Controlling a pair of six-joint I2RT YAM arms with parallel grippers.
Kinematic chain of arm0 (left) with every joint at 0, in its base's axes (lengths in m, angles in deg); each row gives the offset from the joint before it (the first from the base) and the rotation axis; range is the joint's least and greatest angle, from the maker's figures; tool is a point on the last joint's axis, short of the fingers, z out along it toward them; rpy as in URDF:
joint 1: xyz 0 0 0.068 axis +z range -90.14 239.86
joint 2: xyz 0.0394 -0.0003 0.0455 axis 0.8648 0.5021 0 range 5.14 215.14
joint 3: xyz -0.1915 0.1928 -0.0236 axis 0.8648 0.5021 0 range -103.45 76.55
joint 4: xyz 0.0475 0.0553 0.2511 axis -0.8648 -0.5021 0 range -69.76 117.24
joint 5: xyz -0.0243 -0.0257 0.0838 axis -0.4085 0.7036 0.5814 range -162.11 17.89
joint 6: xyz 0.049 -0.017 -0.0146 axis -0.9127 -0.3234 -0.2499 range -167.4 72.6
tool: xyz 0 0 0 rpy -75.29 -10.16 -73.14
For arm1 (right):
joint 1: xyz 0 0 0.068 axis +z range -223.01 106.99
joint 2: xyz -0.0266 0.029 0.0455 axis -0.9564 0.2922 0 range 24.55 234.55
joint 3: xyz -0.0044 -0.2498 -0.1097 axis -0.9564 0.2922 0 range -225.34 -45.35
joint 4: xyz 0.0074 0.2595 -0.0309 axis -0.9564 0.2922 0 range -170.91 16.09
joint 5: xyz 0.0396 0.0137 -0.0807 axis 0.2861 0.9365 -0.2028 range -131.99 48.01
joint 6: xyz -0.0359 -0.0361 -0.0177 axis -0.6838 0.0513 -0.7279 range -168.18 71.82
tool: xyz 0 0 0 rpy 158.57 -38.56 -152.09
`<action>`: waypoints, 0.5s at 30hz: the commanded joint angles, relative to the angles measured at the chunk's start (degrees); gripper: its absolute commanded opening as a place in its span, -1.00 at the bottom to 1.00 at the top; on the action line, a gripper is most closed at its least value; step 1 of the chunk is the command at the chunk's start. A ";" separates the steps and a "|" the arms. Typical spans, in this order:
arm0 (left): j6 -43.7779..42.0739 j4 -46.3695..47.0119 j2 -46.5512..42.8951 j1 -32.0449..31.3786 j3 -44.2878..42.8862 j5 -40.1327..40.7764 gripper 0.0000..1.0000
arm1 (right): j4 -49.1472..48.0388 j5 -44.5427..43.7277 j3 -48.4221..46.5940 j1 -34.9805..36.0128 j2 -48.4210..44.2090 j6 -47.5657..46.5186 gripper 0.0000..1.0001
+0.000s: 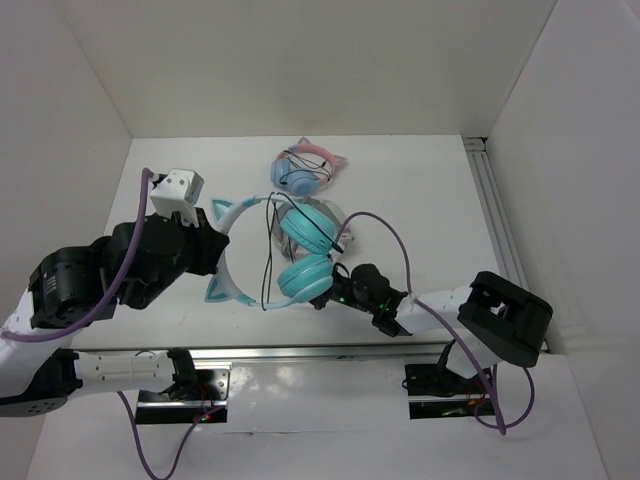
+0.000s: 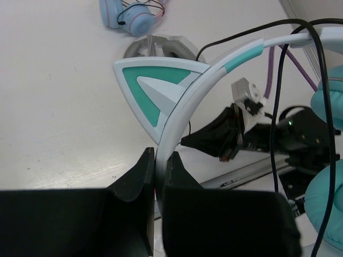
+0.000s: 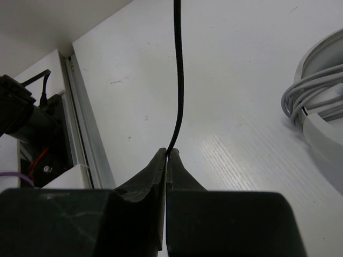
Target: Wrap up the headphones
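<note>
The headphones (image 1: 305, 278) have teal ear cups and a white headband (image 1: 226, 228) with teal cat ears, and they are held up above the table. My left gripper (image 1: 218, 250) is shut on the headband (image 2: 177, 120) just below one cat ear (image 2: 153, 88). My right gripper (image 1: 328, 298) sits at the near ear cup, shut on the thin black cable (image 3: 179, 69). The cable runs up from its fingertips (image 3: 161, 156). More cable (image 1: 268, 255) hangs in loops between the cups.
Blue-and-pink cat-ear headphones (image 1: 305, 170) lie behind the teal pair. Grey-white headphones (image 3: 321, 107) with a coiled grey cord lie beside the right gripper and behind the cat ear (image 2: 155, 47). An aluminium rail (image 1: 495, 210) runs along the right side.
</note>
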 commanded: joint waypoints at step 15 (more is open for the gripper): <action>10.52 6.51 2.57 1.31 4.25 31.23 -1.00 | 20.16 -49.25 -6.24 37.27 -6.99 -1.01 -1.00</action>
